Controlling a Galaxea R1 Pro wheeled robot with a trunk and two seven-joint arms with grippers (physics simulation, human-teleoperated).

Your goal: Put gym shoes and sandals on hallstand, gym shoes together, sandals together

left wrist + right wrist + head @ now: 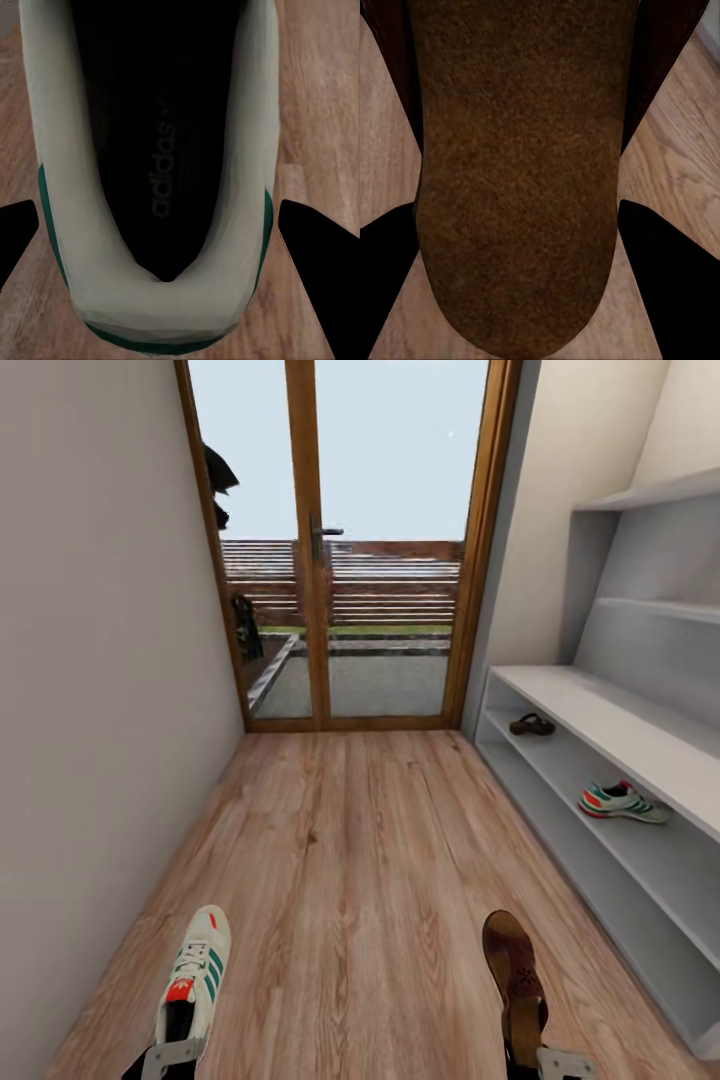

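Observation:
My left gripper is shut on the heel of a white gym shoe with green stripes, toe pointing forward; its dark fingers press the heel's sides. My right gripper is shut on the heel of a brown sandal, its fingers flanking the tan footbed. The pale grey hallstand runs along the right wall. On its upper shoe shelf lie the other sandal, far end, and the other gym shoe, nearer. Corridor floor spreads ahead.
A wood-framed glass door closes the corridor's far end. A plain wall bounds the left side. Two staggered wall shelves hang above the hallstand.

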